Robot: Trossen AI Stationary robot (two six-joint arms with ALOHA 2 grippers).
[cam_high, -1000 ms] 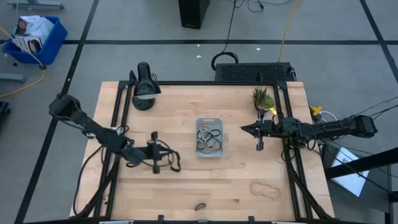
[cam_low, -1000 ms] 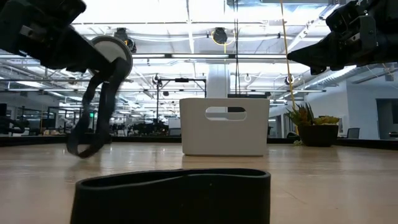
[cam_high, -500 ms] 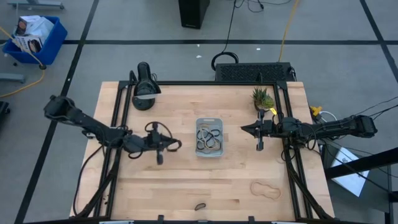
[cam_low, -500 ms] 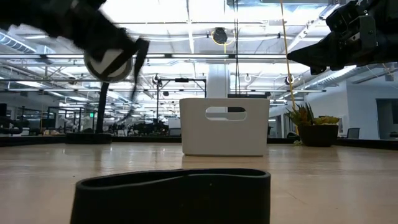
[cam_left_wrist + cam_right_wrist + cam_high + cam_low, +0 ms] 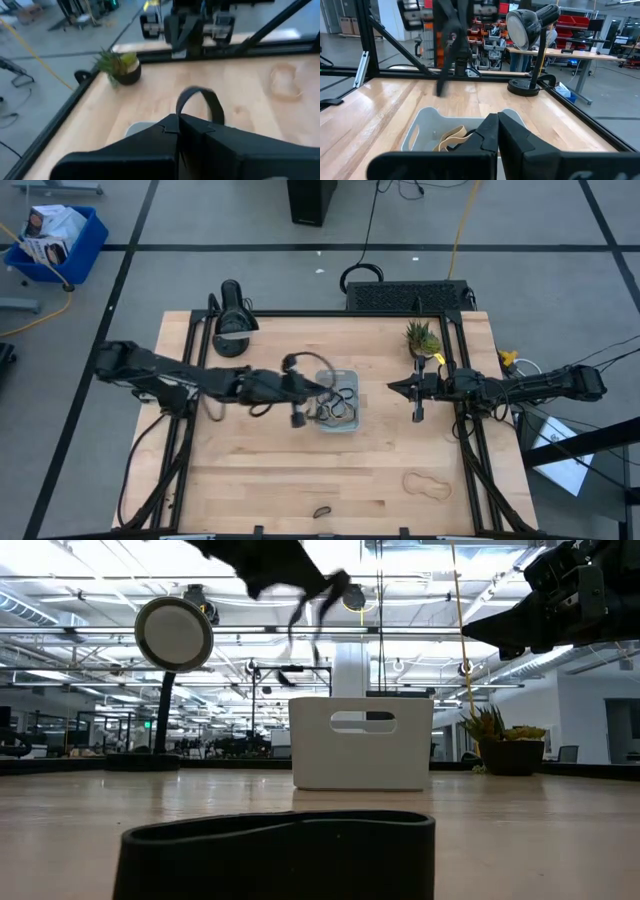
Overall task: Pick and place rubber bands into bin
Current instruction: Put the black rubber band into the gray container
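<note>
Bands already fill much of the bin (image 5: 337,374), which sits mid-table, and the left gripper (image 5: 300,389) reaches across to its near edge, pinched on a dark band (image 5: 200,102) whose loop arches up past the fingers in the left wrist view. Held that way, with the loop hanging free, the band should, I judge, fall straight into the bin once the fingers part. Two bands lie well apart from it near the front edge: a tan band (image 5: 426,485) toward the right and a small dark band (image 5: 321,511) by the middle. From table height the front band (image 5: 278,853) fills the foreground, before the bin. The right gripper (image 5: 410,388) waits off the bin's right side with its fingers closed on nothing, probably kept clear so the arms do not cross. A plant (image 5: 422,336) and a lamp (image 5: 233,320) stand at the back, out of the way. No brand, label or writing on the table things can be read.
</note>
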